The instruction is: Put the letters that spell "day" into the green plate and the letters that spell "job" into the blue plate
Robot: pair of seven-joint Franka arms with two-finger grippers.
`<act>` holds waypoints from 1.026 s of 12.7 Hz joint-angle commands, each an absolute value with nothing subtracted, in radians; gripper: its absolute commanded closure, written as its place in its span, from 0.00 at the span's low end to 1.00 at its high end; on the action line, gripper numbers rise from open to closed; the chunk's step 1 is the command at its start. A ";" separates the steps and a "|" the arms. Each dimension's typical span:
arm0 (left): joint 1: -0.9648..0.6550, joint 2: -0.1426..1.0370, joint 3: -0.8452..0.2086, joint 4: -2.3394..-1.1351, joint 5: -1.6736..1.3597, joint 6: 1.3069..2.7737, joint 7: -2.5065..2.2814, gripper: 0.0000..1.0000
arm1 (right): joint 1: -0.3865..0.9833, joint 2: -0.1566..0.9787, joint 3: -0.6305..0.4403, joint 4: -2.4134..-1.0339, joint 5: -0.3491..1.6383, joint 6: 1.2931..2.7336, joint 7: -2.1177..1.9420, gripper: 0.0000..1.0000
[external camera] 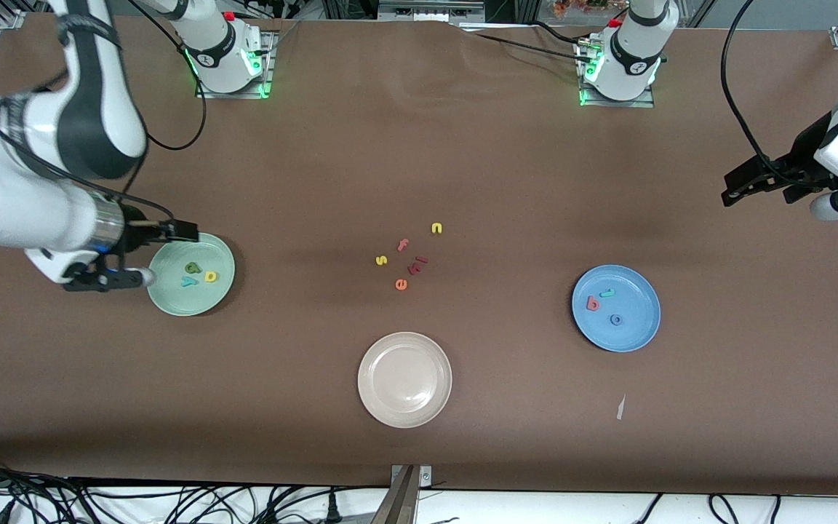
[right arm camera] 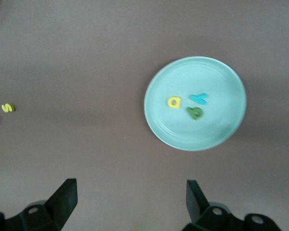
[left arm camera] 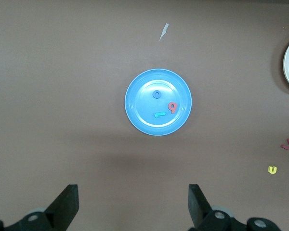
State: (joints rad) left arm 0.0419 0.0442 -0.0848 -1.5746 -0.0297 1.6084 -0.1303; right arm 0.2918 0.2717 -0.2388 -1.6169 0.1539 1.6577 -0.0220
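Both words sorted into plates, both tools empty with fingers apart.
Beige plate (external camera: 404,379) nearest the front desk edge; blue plate (external camera: 615,308) toward left arm's end holding coral "b" (external camera: 593,303), teal "j" (external camera: 608,293), blue "o" (external camera: 616,319); green plate (external camera: 190,274) toward right arm's end holding yellow "d" (external camera: 210,276), green "a" (external camera: 192,268), teal "y" (external camera: 188,282). Spare letters (external camera: 408,256) mid-desk, farther back. Right tool (external camera: 144,255) up beside green plate's rim; left tool (external camera: 733,188) up near the desk's end edge, well apart from blue plate.

"day" letters (external camera: 199,275) in green plate (external camera: 172,302); "job" letters (external camera: 605,304) in blue plate (external camera: 637,335)
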 commanded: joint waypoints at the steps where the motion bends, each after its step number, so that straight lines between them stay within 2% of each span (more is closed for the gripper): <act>1: 0.045 0.052 -0.086 -1.552 -0.057 1.601 -0.126 0.00 | 0.131 0.148 -0.092 -1.683 0.082 1.617 -0.021 0.00; 5: 0.044 0.052 -0.084 -1.552 -0.058 1.601 -0.124 0.00 | 0.110 0.080 -0.075 -1.660 0.006 1.534 -0.060 0.00; 8: 0.044 0.052 -0.086 -1.552 -0.057 1.601 -0.126 0.00 | 0.109 0.075 -0.077 -1.574 0.002 1.415 -0.064 0.00; 13: 0.044 0.052 -0.086 -1.552 -0.058 1.601 -0.124 0.00 | 0.090 0.066 -0.081 -1.559 0.009 1.410 -0.048 0.00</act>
State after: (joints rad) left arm 0.0418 0.0453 -0.0855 -1.5730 -0.0297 1.6084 -0.1303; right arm 0.1028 0.0673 -0.0927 -1.5683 0.0197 1.4225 -0.0481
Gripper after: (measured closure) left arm 0.000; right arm 0.000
